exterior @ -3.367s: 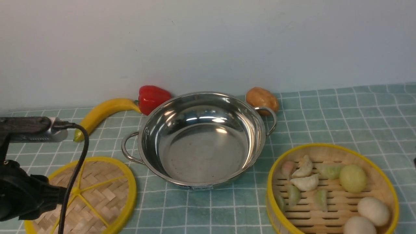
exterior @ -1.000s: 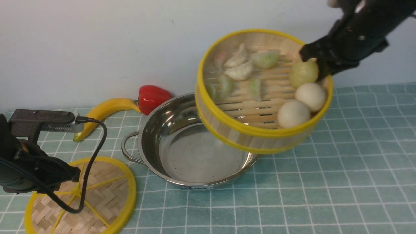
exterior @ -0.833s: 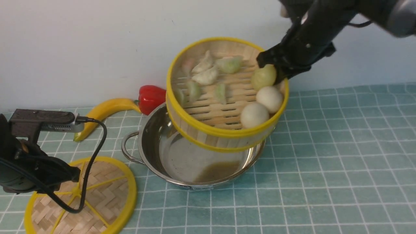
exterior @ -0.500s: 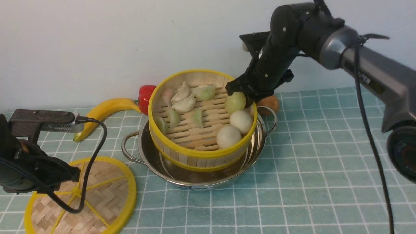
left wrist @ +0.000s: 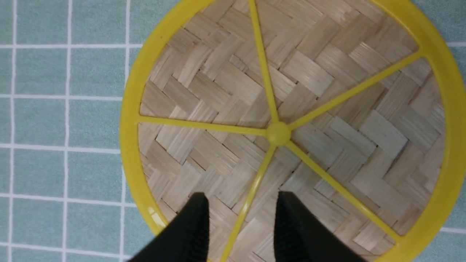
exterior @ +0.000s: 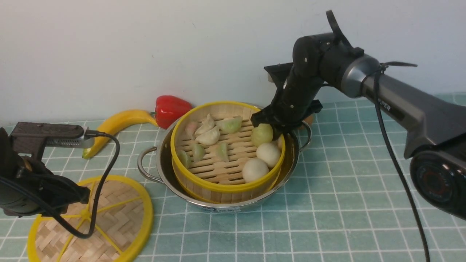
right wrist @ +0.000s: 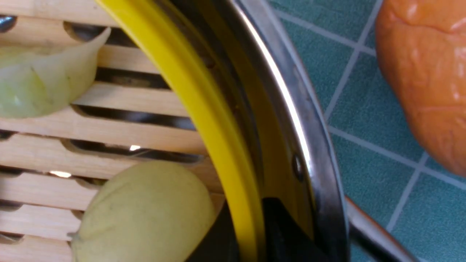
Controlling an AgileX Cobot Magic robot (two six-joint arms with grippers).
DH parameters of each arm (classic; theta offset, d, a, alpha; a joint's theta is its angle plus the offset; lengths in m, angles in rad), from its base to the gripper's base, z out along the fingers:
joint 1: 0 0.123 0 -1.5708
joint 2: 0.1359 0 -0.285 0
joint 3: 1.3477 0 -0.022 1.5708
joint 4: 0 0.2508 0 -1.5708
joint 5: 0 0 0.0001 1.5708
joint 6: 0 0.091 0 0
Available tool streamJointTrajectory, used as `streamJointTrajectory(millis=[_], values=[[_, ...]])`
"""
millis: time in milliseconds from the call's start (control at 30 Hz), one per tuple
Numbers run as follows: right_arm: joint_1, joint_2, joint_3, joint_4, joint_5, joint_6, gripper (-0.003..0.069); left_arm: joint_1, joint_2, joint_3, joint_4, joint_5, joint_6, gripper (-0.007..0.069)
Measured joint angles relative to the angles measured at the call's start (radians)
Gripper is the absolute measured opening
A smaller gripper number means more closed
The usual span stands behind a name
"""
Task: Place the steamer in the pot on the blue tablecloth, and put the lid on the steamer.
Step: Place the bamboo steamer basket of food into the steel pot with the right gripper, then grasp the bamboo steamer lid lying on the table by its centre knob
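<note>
Tucked right beside the right gripper [exterior: 279, 131], on its inner side, I see a pale green bun [exterior: 262, 134]. Two white buns [exterior: 268, 154] sit just past it toward me, and a cluster of white and green dumplings [exterior: 208, 137] lies farther off to its left. A brown potato [right wrist: 426, 80] lies near its outer side. Well off to its left, a red bell pepper [exterior: 171, 109] and a banana [exterior: 116, 125] lie by the white wall [exterior: 145, 47].

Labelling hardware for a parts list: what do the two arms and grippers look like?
Right arm: dark grey tube with white lettering, silver-grey joint, black wrist, a black cable alongside. Left arm: black, with a looping black cable. Left gripper and right gripper: black fingers.
</note>
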Motion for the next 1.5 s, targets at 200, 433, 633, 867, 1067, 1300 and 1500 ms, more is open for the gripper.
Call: streamJointTrajectory(millis=[200,433,633,867,1067,1300,1500], values=[[0.000,0.000,0.000,0.001,0.000,0.000,0.0074,0.000,0.000,0.000,-0.001,-0.015,0.000,0.0243],[0.000,-0.003,-0.007,0.024,-0.013,0.001,0.0203,0.000,0.009,0.000,-0.003,-0.057,0.000,0.0243],[0.000,-0.026,-0.007,0.028,-0.015,0.004,0.0318,0.000,0.094,-0.001,-0.004,-0.111,0.000,0.0243],[0.000,-0.160,-0.007,-0.010,-0.015,0.014,0.0360,0.000,0.201,-0.001,-0.025,-0.189,0.000,0.0243],[0.000,-0.416,-0.008,-0.021,-0.019,0.016,0.0365,0.000,0.268,-0.001,-0.028,-0.238,0.000,0.0243],[0.000,-0.657,-0.008,-0.025,-0.021,-0.020,0.0365,0.000,0.283,-0.004,-0.036,-0.246,-0.037,0.0171],[0.000,-0.834,-0.009,-0.144,-0.021,-0.037,0.0365,0.000,0.288,-0.105,-0.010,-0.048,-0.064,0.0117]])
